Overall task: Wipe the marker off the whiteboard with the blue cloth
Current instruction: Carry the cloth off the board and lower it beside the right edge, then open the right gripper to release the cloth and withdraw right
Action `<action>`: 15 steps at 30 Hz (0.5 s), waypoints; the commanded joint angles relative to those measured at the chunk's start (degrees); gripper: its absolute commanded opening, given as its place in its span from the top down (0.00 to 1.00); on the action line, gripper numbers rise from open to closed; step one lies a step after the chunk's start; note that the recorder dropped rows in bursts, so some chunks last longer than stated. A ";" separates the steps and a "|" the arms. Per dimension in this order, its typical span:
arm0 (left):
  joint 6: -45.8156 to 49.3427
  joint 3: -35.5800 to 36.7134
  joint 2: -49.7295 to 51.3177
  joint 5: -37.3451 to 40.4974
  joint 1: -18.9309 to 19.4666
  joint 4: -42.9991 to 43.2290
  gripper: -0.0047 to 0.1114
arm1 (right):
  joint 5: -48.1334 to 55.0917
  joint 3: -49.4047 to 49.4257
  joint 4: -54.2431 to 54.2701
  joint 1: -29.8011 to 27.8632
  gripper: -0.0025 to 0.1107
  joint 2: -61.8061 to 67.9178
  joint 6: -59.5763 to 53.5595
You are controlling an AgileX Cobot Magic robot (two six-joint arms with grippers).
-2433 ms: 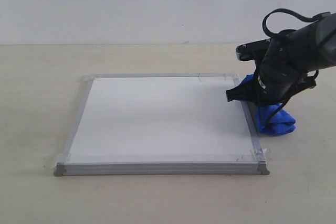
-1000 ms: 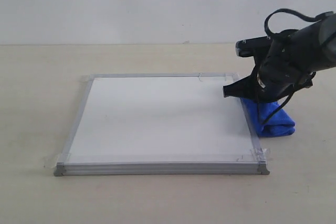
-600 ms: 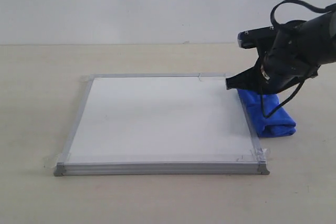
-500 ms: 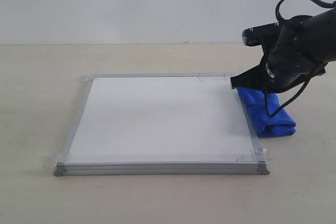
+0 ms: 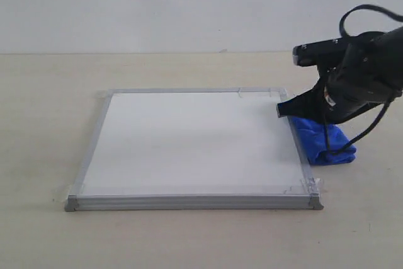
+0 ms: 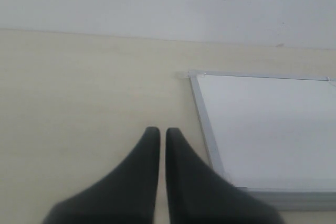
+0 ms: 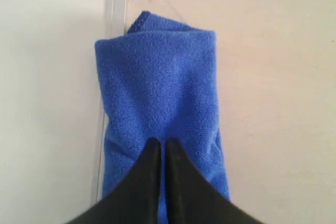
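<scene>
Two claws, both with fingers pressed together on nothing: left claw [image 6: 159, 132] over the table [image 6: 79, 87], right claw [image 5: 281, 109] above the cloth [image 5: 321, 138], which touches the board's [image 5: 189, 140] right frame. No marker shows; a low claw might snag the cloth.

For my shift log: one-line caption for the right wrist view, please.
Right gripper, jaws shut, over the folded blue cloth lying along the whiteboard edge.
</scene>
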 commanded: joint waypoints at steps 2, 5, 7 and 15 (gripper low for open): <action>0.36 -0.19 -0.16 -0.28 -0.03 -0.35 0.92 | -3.21 6.29 3.32 -0.10 0.98 -9.88 -0.44; 0.36 -0.19 -0.16 -0.28 -0.03 -0.35 0.92 | -8.44 12.73 6.77 -0.10 0.98 -15.35 -0.44; 0.36 -0.19 -0.16 -0.28 -0.03 -0.35 0.92 | -14.04 17.58 8.39 -0.10 0.98 -19.35 0.65; 0.36 -0.19 -0.16 -0.28 -0.03 -0.35 0.92 | -30.07 32.52 9.89 -0.10 0.98 -33.62 7.47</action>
